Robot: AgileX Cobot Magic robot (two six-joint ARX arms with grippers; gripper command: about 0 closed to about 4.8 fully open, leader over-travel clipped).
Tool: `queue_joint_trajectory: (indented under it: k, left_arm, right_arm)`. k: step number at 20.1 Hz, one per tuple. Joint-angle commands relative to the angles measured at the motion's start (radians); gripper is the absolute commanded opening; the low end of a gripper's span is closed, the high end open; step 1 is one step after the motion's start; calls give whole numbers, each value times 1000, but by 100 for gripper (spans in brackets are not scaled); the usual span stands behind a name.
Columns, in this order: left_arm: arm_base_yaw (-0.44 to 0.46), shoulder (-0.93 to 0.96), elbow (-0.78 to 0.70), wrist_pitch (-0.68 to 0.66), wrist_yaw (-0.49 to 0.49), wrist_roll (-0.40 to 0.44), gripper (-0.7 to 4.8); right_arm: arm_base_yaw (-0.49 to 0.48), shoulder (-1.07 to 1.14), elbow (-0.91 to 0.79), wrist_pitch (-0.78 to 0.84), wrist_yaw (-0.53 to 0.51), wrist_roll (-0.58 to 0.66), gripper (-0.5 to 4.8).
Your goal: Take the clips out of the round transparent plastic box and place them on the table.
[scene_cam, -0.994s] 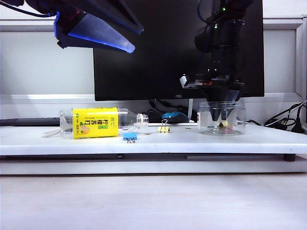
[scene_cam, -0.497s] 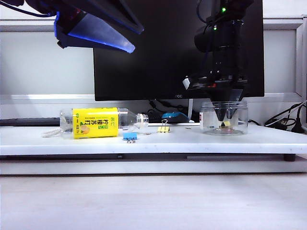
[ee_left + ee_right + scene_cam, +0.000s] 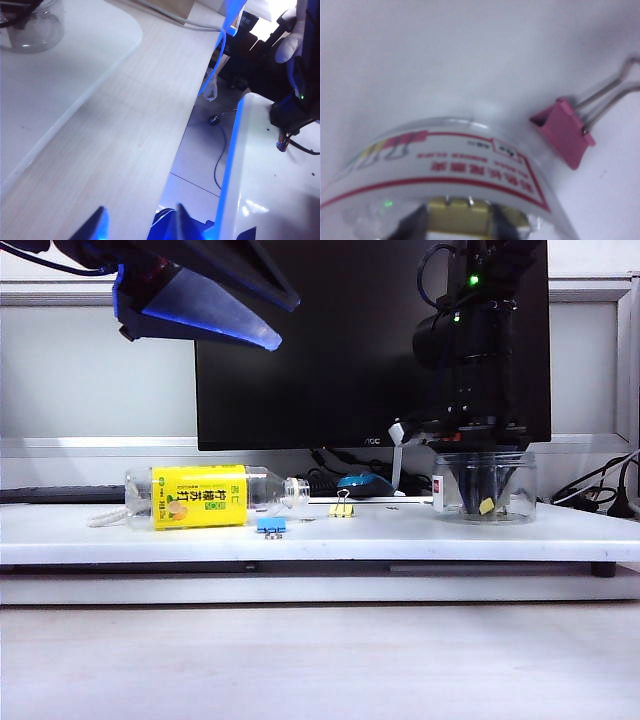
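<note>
The round transparent plastic box (image 3: 522, 480) stands on the right of the white table (image 3: 400, 536). My right gripper (image 3: 483, 490) reaches down inside it. In the right wrist view the right gripper (image 3: 459, 226) stands open just inside the box's labelled wall (image 3: 445, 170), and a pale-yellow clip (image 3: 465, 214) lies between its dark fingertips (image 3: 414, 224). That clip (image 3: 487, 506) shows through the box wall. Another yellow clip (image 3: 342, 508) lies on the table near the middle. My left gripper (image 3: 225, 315) hangs open and empty, high above the table's left side.
A clear bottle with a yellow label (image 3: 200, 497) lies on its side at the left. A blue binder clip (image 3: 270, 525) sits in front of its neck. A pink binder clip (image 3: 565, 131) lies on the table just outside the box. A black monitor (image 3: 340, 340) stands behind.
The box has slid to the right along the table with my right gripper inside it. The right arm has shifted right too. The left arm has kept still.
</note>
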Motion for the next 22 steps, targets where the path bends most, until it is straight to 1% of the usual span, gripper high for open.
queue_joint_trajectory:
  k: [1,6,12,15,16,17,18,22]
  left_arm:
    - [0,-2,0,7,1,4,184]
    - [0,-2,0,9,1,4,184]
    - [0,-2,0,11,1,4,184]
    - [0,-2,0,11,2,4,184]
    - [0,-2,0,11,2,4,184]
    - [0,-2,0,11,2,4,184]
    - [0,-2,0,11,2,4,184]
    - [0,-2,0,18,2,4,184]
  right_arm:
    - [0,11,-9,-13,-8,-2,103]
    - [0,8,8,-37,-17,6,104]
    - [0,-19,113,-95,-40,20,104]
    - [0,-24,178,-116,-57,53,106]
    - [0,-29,192,-116,-90,59,107]
    - [1,-33,209,-116,-152,61,107]
    - [4,-34,224,-116,-193,67,107]
    - [28,-34,245,-106,-260,76,107]
